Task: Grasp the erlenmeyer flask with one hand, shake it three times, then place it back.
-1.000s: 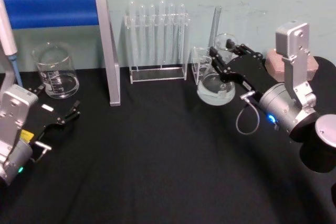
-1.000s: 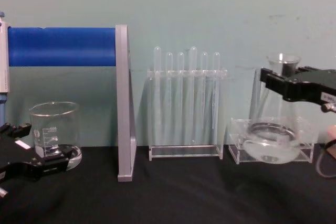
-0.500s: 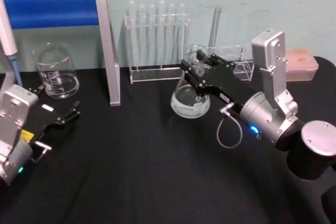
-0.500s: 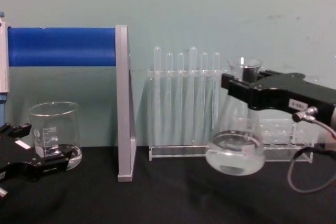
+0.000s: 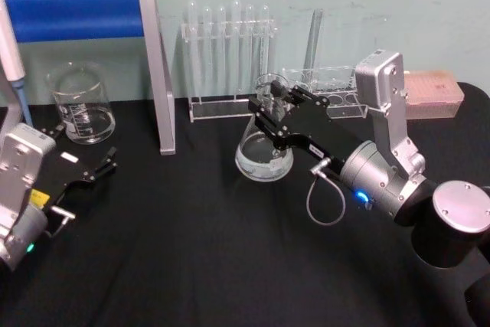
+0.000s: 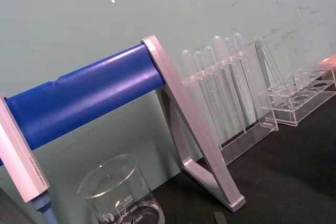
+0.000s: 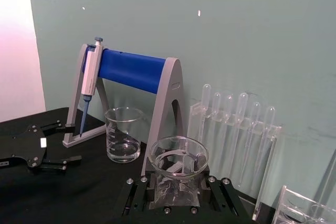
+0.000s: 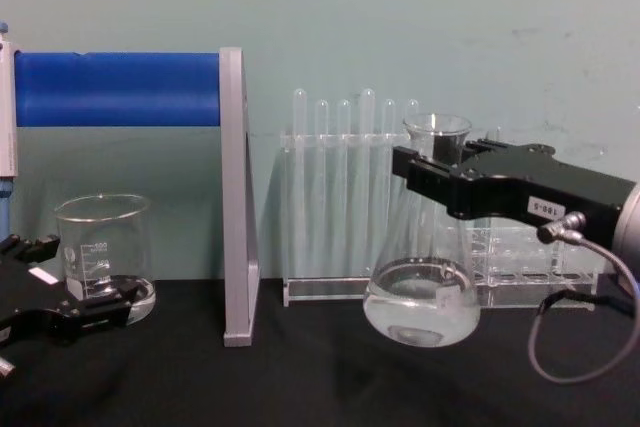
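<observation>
Right gripper: its black jaws are closed on the neck of the erlenmeyer flask, just below the flared rim. In the right wrist view you see the gripper clamped around the glass, with the flask mouth open towards the camera.

Flask position: near the middle of the table, in front of the test tube rack and apart from it. The chest view shows the flask tilted a little, neck leaning towards the arm. Its wide base looks lifted clear of the black table surface, though you cannot confirm the gap from this angle. The gripper crosses the neck from the right edge, with a white numbered tag on its body. The base appears to hold a little clear liquid.

Left gripper: low at the left side of the table, jaws spread and holding nothing. It sits just in front of the beaker, not touching it.

Surroundings: the blue-bar stand is at rear left, with a pipette hanging at its far end. A low clear rack is behind the right arm.
</observation>
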